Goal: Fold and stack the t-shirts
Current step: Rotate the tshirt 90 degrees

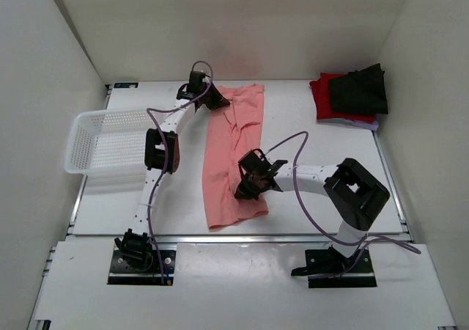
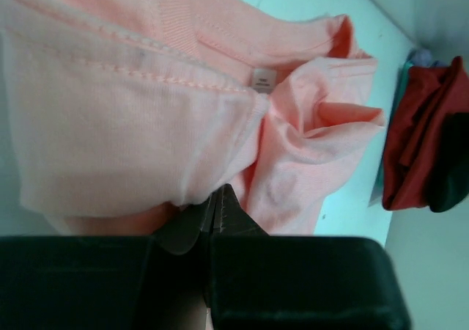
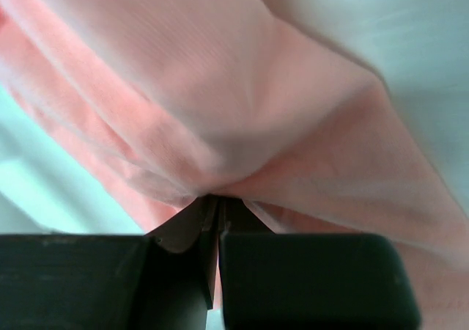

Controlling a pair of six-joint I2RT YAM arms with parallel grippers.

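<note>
The salmon-pink t-shirt (image 1: 223, 161) lies lengthwise down the middle of the table, folded into a long strip. My left gripper (image 1: 214, 100) is shut on its far end near the collar; the small neck label (image 2: 261, 80) shows in the left wrist view, just beyond the pinched cloth (image 2: 132, 139). My right gripper (image 1: 245, 188) is shut on a fold of the shirt near its near end, the cloth (image 3: 242, 110) bunched at the fingertips. The folded black t-shirt (image 1: 359, 90) lies on the red one (image 1: 326, 99), with a pale lavender edge (image 1: 366, 124) beneath, at the far right.
A white plastic lattice basket (image 1: 102, 143) stands at the left of the table beside my left arm. White walls close in on the left, back and right. The red and black stack also shows at the right edge of the left wrist view (image 2: 425, 154).
</note>
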